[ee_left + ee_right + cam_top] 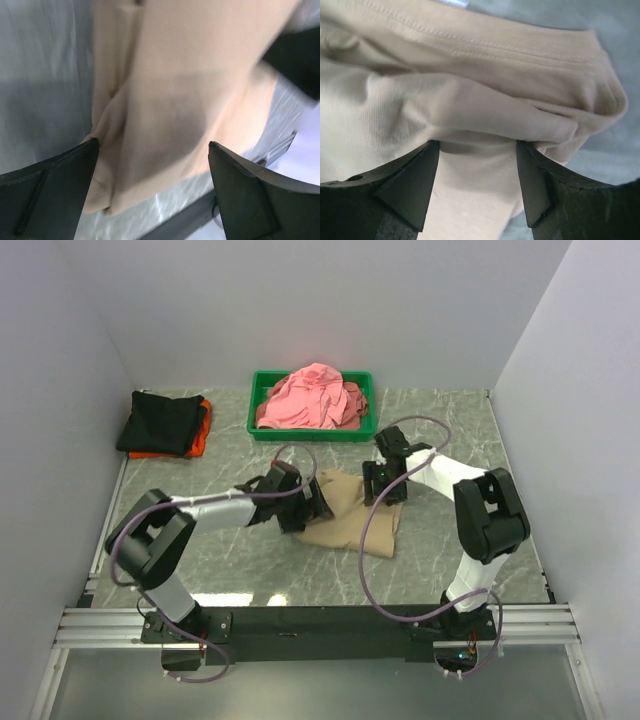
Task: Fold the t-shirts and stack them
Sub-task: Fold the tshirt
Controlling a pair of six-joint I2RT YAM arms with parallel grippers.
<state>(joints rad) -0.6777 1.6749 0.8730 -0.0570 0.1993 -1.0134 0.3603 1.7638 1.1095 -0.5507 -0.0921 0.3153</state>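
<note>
The tan t-shirt (pixel 352 518) lies partly folded on the table's middle. My left gripper (pixel 312 502) is low at its left edge; in the left wrist view (pixel 152 150) the jaws stand wide open with the tan cloth (pixel 180 85) lying between and beyond them. My right gripper (pixel 378 480) is at the shirt's far right corner; in the right wrist view (pixel 477 152) its jaws are open over flat cloth, just short of a bunched fold (pixel 485 105). Pink t-shirts (pixel 313 397) are heaped in the tray. A black t-shirt (pixel 160 420) lies folded on an orange one (pixel 202 432) at the back left.
The green plastic tray (pixel 262 390) stands at the back centre. White walls close in the table on the left, back and right. The right arm's cable (pixel 368 540) loops over the tan shirt's right side. The metal rail (pixel 300 625) runs along the near edge.
</note>
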